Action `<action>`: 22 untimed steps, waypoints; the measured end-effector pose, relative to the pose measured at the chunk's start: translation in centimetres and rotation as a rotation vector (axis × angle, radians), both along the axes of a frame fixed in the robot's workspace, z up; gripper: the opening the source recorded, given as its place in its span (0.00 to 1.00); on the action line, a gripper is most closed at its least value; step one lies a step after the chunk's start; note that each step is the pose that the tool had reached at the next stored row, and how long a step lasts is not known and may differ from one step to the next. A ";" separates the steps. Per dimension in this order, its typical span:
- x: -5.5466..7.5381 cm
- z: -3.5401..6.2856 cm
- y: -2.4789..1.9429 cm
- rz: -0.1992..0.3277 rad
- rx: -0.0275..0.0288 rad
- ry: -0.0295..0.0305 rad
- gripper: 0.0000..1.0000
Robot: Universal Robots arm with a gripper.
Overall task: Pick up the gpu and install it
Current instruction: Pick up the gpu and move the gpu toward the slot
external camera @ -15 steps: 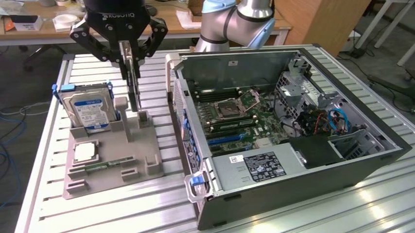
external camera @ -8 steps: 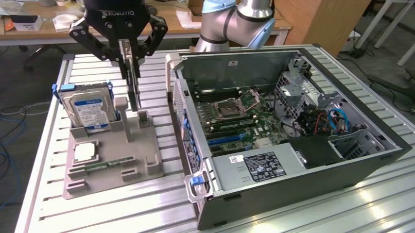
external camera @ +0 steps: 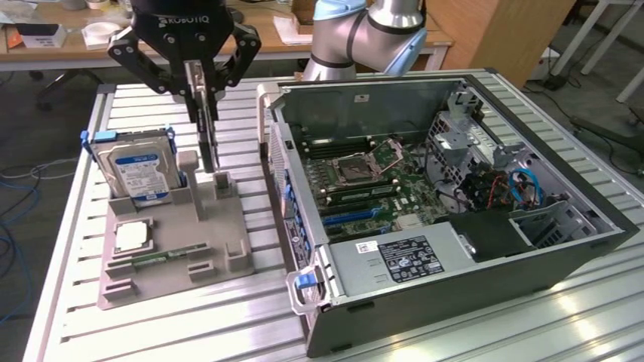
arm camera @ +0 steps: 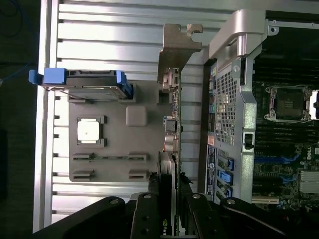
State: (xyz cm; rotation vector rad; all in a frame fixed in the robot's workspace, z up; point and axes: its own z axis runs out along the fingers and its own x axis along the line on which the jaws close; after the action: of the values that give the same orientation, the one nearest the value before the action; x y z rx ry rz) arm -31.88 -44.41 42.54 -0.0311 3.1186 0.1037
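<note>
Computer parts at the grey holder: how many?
4: hard drive standing upright, processor chip lying flat, memory stick beside the chip, gpu upright between the fingers. None seems hidden.

gpu [external camera: 210,143] upright over tray [external camera: 171,226] | hard drive [external camera: 141,170] in tray, exterior view's left | case [external camera: 453,317] exterior view's right

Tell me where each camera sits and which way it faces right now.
Exterior view: off the arm, raised, looking down across the slatted table at the grey parts tray and open computer case; shows the gripper clamped on the gpu, and the arm behind the case.
Wrist view: on the wrist, looking down along the gpu to the tray; shows the gripper's black fingers.
Shared: gripper, gpu, tray, hard drive, case.
</note>
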 end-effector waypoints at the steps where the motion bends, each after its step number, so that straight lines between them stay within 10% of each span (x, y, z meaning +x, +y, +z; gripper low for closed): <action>1: 0.1 0.00 0.00 0.000 0.0000 -0.0001 0.26; 22: 1.3 -0.01 -0.01 0.000 0.0001 -0.0001 0.26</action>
State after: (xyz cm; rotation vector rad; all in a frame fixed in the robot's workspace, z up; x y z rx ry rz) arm -30.58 -44.41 42.53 -0.0309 3.1185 0.1038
